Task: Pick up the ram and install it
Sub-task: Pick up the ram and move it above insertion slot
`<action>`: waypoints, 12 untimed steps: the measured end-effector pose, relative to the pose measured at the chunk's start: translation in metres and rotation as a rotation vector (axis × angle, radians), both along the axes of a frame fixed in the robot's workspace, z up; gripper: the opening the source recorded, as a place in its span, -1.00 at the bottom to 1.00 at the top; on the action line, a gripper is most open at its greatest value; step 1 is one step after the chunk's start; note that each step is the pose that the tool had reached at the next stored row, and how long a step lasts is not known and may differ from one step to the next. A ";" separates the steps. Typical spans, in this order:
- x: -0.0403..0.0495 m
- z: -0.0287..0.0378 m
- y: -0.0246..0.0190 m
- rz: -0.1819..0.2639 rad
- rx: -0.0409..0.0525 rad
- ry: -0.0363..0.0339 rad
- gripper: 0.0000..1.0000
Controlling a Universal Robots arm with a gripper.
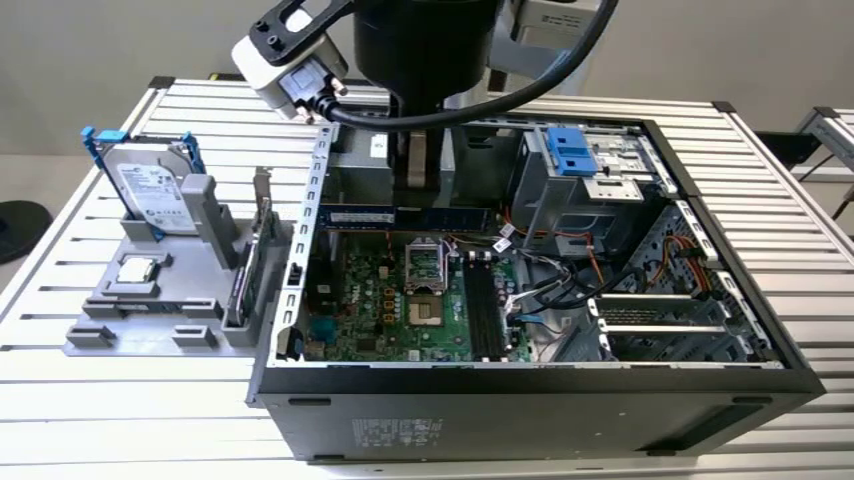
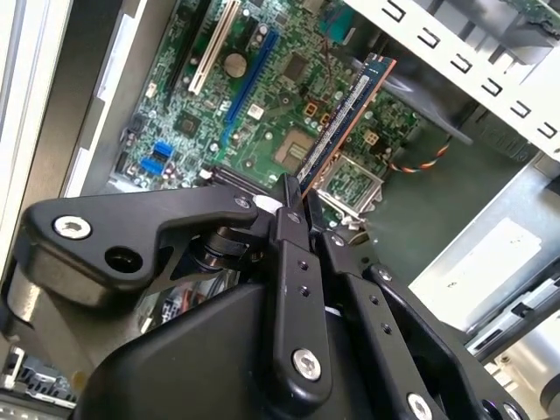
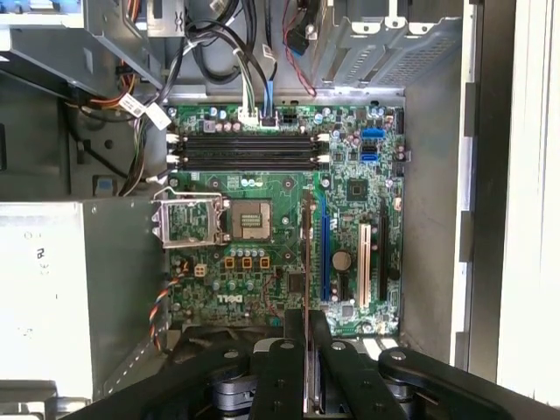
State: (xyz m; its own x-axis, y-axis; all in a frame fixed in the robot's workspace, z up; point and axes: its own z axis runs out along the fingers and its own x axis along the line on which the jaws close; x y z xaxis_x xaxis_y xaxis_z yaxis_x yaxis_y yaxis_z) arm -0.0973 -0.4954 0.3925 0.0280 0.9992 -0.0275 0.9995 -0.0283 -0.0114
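The gripper (image 2: 296, 203) pinches the ram (image 2: 339, 122) and holds it up over the green board (image 3: 289, 188). Picking up is done. The long black slots (image 3: 249, 150) are bare, so the ram is not in yet.

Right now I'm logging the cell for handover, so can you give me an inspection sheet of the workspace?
Surface: slatted metal table, open computer case on it.
Job's things: ram held above the motherboard; memory slots look empty.
Clutter: grey fixture with hard drive, CPU chip, expansion card.
Grippers: gripper shut on the ram.
Cables: loose wires inside the case; black cable on the arm.
Surroundings: second table at the exterior view's right.
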 end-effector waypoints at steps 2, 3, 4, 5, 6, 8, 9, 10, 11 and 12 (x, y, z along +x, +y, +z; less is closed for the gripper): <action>0.0019 0.0000 0.0000 0.000 -0.0002 0.0001 -1.00; 0.0029 0.0000 0.0000 0.000 -0.0002 0.0001 -1.00; 0.0038 0.0000 0.0000 0.000 -0.0003 0.0001 -1.00; 0.0047 0.0000 0.0000 0.000 -0.0004 0.0001 -1.00; 0.0056 0.0000 0.0000 0.000 -0.0004 0.0000 -1.00; 0.0075 0.0000 0.0000 0.000 -0.0005 0.0001 -1.00; 0.0084 0.0000 0.0000 0.000 -0.0006 0.0000 -1.00; 0.0094 0.0000 0.0000 0.000 -0.0006 0.0000 -1.00; 0.0103 0.0000 0.0000 0.000 -0.0007 0.0000 -1.00; 0.0113 0.0000 0.0000 0.000 -0.0008 0.0000 -1.00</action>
State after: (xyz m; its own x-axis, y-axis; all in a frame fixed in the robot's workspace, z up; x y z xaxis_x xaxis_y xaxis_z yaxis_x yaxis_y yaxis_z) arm -0.0860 -0.4954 0.3926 0.0280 0.9992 -0.0283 0.9995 -0.0283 -0.0114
